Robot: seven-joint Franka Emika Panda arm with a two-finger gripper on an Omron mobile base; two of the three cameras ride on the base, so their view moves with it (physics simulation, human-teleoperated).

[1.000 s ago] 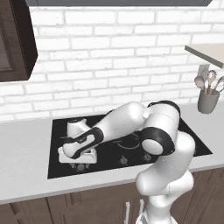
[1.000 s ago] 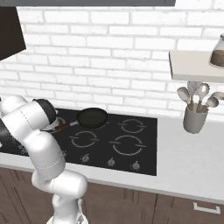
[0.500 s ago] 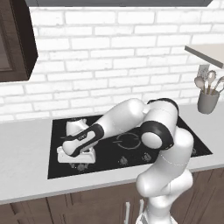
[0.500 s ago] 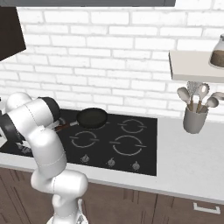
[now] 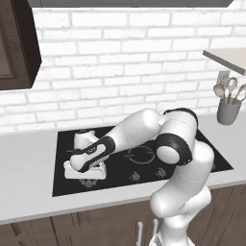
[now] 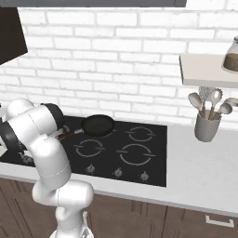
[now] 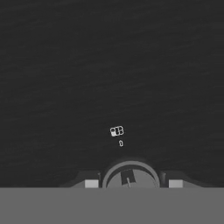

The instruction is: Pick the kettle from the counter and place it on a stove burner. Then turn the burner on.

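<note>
The small silvery-white kettle (image 5: 82, 140) stands upright on the far left part of the black stove (image 5: 211, 158), just behind my hand. My gripper (image 5: 86, 178) reaches down at the stove's front-left edge, where the knobs sit. In the hand view a round silver knob (image 7: 130, 175) lies between my two fingertips (image 7: 92, 183). The gripper (image 7: 132, 183) is open, with a small gap on each side of the knob. Black glass (image 7: 109, 65) with a tiny white marking lies beyond it. The burner under the kettle is hidden. Light grey counter (image 5: 29, 158) lies to the left.
A black frying pan (image 6: 97, 124) sits on a rear ring of the stove (image 6: 153, 139). More knobs (image 6: 117, 172) line its front edge. A grey utensil cup (image 6: 207, 126) stands on the counter at the right, under a shelf (image 6: 204, 74). A dark wall cabinet (image 5: 17, 43) hangs at upper left.
My fingers have drawn in closer around the knob. The arm and the kettle have barely shifted.
</note>
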